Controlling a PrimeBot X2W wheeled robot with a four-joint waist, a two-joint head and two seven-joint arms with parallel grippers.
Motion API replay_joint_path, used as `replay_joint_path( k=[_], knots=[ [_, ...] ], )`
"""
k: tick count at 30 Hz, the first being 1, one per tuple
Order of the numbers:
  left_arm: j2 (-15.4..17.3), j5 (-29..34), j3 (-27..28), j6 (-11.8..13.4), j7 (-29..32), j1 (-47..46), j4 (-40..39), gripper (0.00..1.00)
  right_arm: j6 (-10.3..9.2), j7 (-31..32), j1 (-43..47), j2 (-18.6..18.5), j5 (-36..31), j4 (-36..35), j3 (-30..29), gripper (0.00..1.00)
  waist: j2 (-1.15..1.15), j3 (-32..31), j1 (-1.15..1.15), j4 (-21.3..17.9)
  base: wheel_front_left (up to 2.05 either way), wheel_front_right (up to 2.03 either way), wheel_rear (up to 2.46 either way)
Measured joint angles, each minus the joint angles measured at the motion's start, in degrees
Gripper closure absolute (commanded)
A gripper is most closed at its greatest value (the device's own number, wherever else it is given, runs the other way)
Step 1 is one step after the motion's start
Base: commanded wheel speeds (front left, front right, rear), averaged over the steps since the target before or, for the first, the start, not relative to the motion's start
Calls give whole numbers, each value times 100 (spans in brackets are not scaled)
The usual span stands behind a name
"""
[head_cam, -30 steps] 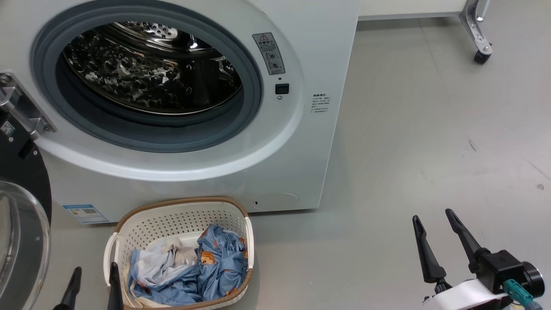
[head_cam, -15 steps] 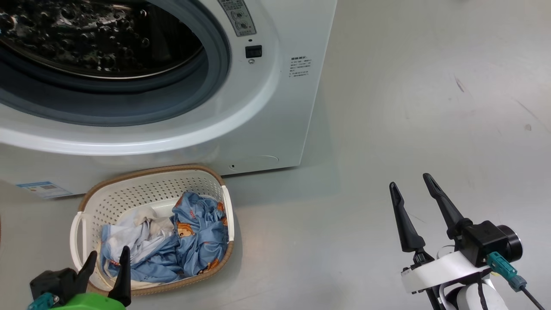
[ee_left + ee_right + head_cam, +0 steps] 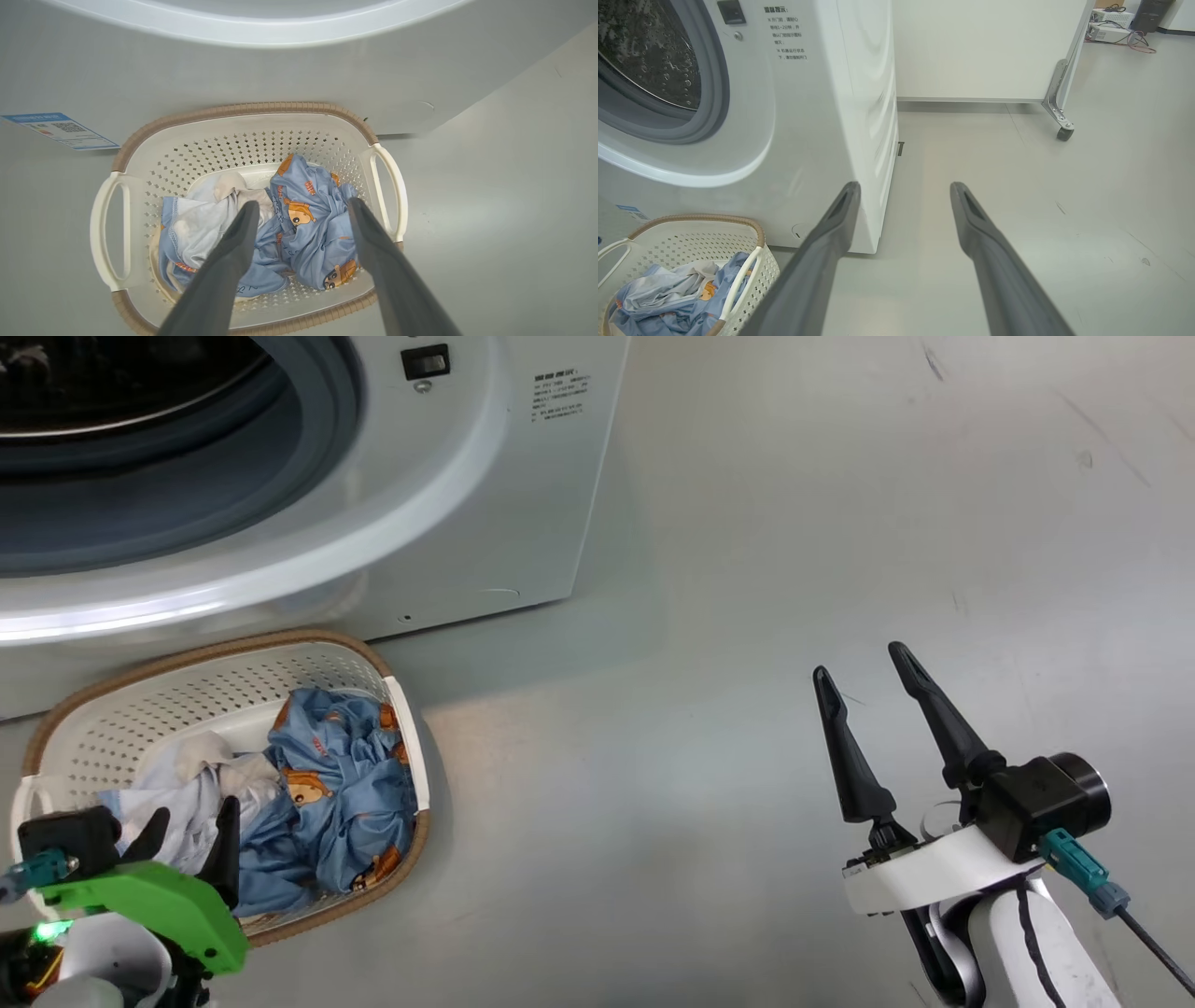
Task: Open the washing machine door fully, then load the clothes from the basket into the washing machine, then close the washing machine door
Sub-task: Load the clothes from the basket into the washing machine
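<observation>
The washing machine (image 3: pixel 523 504) stands at the upper left with its mouth uncovered, showing the grey gasket (image 3: pixel 187 476) and steel drum (image 3: pixel 644 51). The washing machine door is out of view. The cream basket (image 3: pixel 215 649) sits on the floor against the machine's front, and the clothes (image 3: pixel 327 784), light blue with orange prints plus pale cloth, lie crumpled in it. My left gripper (image 3: pixel 191 821) hangs open over the basket's near side. In the left wrist view its fingers (image 3: pixel 233 252) straddle the clothes (image 3: pixel 308 224) without touching. My right gripper (image 3: pixel 859 663) is open and empty above bare floor to the right.
A blue sticker (image 3: pixel 60 130) sits low on the machine's front. Behind the machine's right side stands a white panel (image 3: pixel 980 46) on a metal leg with a caster (image 3: pixel 1064 133). Grey floor (image 3: pixel 747 569) spreads to the right of the basket.
The head camera has tipped down and to the right, so the machine and basket slid up and left. My left gripper has come forward over the basket's near edge. Both grippers stay open.
</observation>
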Motion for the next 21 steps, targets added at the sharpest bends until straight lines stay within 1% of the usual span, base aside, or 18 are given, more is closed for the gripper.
replay_joint_path(
  k=[7, 16, 18, 20, 21],
  knots=[
    [132, -297, 3, -1, 378, -523, 213, 0, 0, 0, -355, 42, 19, -108, 14, 0, 0, 595, 0, -270, 0, 0, 0],
    [344, -599, -10, -1, 646, -1160, 471, 0, -11, 0, -832, 57, 159, -167, 71, 0, 0, 1330, 1, -519, 0, 0, 0],
    [375, -616, -60, -2, 764, -1206, 593, 0, -66, 0, -911, 58, 243, -172, 119, 0, 0, 1457, 1, -570, 0, 0, 0],
    [431, -652, -125, -3, 812, -1259, 662, 0, -76, 0, -951, 58, 288, -186, 126, 0, 0, 1562, 1, -621, 0, 0, 0],
    [456, -669, -155, -3, 835, -1296, 698, 0, -125, 0, -957, 59, 293, -186, 126, 0, 0, 1605, 1, -644, 0, 0, 0]
  ],
)
